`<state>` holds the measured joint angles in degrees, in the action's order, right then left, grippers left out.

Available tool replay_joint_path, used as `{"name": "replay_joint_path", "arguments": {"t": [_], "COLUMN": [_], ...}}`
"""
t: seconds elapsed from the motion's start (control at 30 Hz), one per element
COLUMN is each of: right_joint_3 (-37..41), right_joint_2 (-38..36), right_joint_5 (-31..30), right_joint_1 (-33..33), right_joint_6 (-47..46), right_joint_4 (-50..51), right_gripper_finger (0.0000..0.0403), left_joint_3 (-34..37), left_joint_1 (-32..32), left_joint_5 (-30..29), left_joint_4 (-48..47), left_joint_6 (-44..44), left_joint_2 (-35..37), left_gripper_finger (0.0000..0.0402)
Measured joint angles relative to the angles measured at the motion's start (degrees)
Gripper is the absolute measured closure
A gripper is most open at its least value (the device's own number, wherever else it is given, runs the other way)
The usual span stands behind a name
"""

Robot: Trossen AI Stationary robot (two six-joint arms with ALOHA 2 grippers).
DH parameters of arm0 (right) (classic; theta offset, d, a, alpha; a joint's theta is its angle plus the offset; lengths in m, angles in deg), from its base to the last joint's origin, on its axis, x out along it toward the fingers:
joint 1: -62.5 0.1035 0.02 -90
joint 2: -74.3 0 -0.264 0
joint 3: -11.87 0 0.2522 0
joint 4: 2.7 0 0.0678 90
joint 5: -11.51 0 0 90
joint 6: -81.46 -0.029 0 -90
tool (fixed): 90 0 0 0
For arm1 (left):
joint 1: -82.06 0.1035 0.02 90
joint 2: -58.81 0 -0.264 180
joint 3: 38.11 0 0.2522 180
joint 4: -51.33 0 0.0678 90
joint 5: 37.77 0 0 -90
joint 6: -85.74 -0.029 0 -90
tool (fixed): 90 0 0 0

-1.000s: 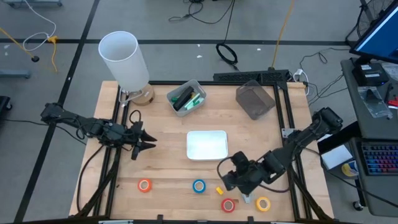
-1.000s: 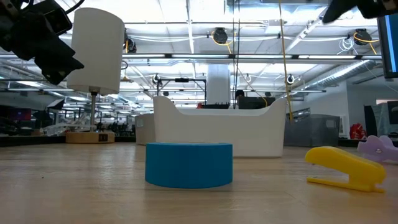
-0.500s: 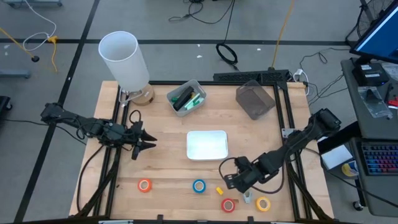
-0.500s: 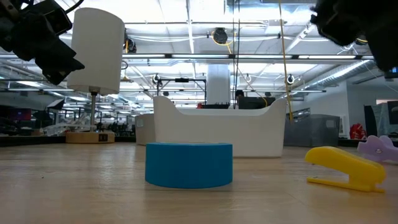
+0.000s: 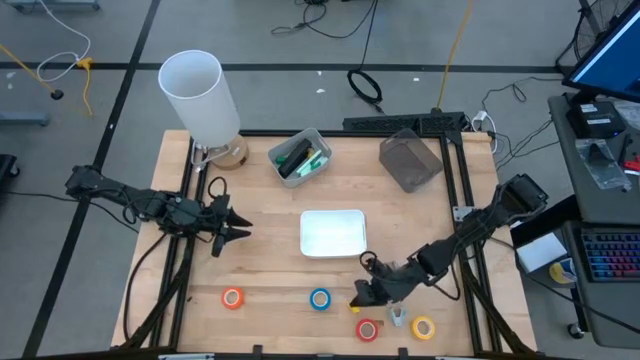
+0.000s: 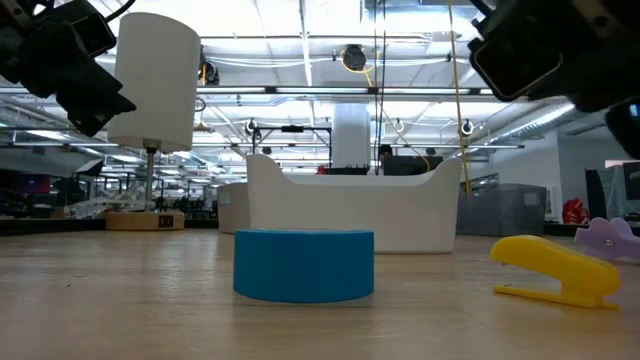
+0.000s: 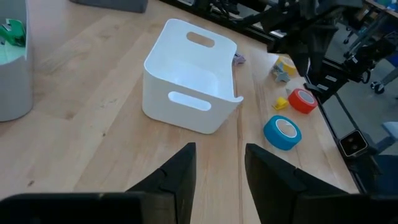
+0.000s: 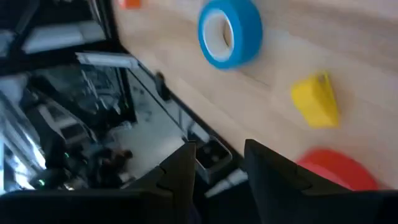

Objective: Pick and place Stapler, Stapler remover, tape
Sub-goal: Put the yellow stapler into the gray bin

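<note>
The tape is several small rolls near the front edge: orange (image 5: 232,297), blue (image 5: 319,298), red (image 5: 367,329) and yellow (image 5: 423,327). A small yellow stapler (image 8: 317,99) lies flat between the blue and red rolls. The pale purple stapler remover (image 6: 610,240) lies beside it, toward the right. My right gripper (image 5: 360,297) hangs open just above the stapler and touches nothing; its fingers (image 8: 177,174) show a clear gap. My left gripper (image 5: 235,228) waits open over the table's left half, pointing at the white bin (image 5: 333,232).
The white bin (image 7: 189,81) stands at the table's middle, with handle slots in its walls. At the back stand a grey tray (image 5: 300,157) holding green and dark items, a dark mesh box (image 5: 410,160) and a tall white cylinder (image 5: 200,95). Bare wood lies between the bin and the rolls.
My right gripper has come down toward the table and shifted a little toward the left, over the yellow stapler, tipping and rolling as it sank. Its fingers keep the same gap. No object has moved.
</note>
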<state>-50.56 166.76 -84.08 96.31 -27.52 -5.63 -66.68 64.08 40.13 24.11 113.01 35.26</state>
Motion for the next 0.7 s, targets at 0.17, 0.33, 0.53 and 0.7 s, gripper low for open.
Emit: {"name": "replay_joint_path", "arguments": {"t": [0.17,0.33,0.53,0.7], "right_joint_3": [-2.0,-10.1,-21.1,-23.4], "right_joint_2": [0.0,0.0,0.0,2.0], "right_joint_5": [0.4,4.8,2.1,-1.1], "right_joint_1": [0.1,0.0,-0.2,-1.3], "right_joint_6": [3.9,8.3,14.6,17.9], "right_joint_4": [7.6,26.6,42.3,39.5], "right_gripper_finger": [0.0273,0.0273,0.0273,0.0273], "left_joint_3": [0.0,0.0,0.0,0.0], "left_joint_1": [0.0,0.0,0.0,0.0], "left_joint_5": [0.0,0.0,0.0,0.0], "left_joint_4": [0.0,0.0,0.0,0.0], "left_joint_6": [0.0,0.0,-0.2,-0.2], "left_joint_2": [0.0,0.0,0.0,0.0], "left_gripper_finger": [0.0266,0.0266,0.0266,0.0266]}}
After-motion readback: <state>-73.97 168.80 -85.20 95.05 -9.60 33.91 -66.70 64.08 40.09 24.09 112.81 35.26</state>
